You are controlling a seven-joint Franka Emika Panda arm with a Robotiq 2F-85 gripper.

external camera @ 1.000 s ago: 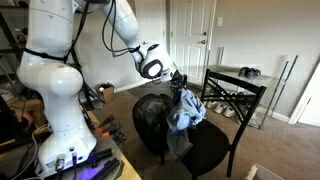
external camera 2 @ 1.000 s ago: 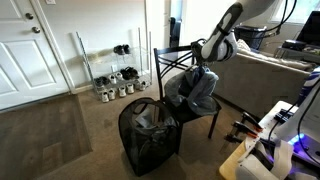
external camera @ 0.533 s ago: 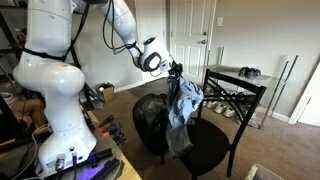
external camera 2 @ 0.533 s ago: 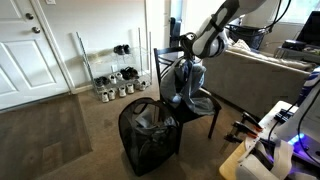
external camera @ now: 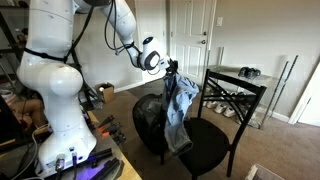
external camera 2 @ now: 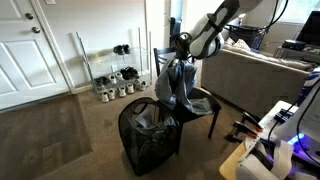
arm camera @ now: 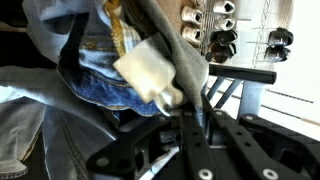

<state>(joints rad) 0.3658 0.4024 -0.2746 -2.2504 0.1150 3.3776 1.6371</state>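
1. The gripper (external camera: pixel 171 68) was closed almost all the way, pinching the top edge of a blue denim garment (external camera: pixel 178 108) that looked like a pair of jeans
2. Key relation: the garment hung straight down from the gripper with its long axis vertical. The pinch point was at the very top and the free end lowest
3. In both exterior views the lower folds reached the seat of a black metal-framed chair (external camera: pixel 208 148). Whether the hem rested on the seat or hung just above it, I could not tell
4. A black mesh laundry hamper (external camera 2: pixel 148 135) stood on the beige carpet floor (external camera 2: pixel 60 140), just beside the chair. It was off to one side of the hanging cloth, not under it
5. Arm pose: the white arm (external camera: pixel 122 30) arched up and over from its base, with the wrist bent so the gripper sat above the chair seat, near the chair back (external camera: pixel 236 92)
6. The wrist view was filled with bunched denim and a white sewn-in label (arm camera: pixel 150 66). The dark chair frame (arm camera: pixel 235 76) ran to the right of it, and a rack of shoes (arm camera: pixel 215 28) showed beyond
7. A white panelled door (external camera 2: pixel 30 45) stood well apart from the work area
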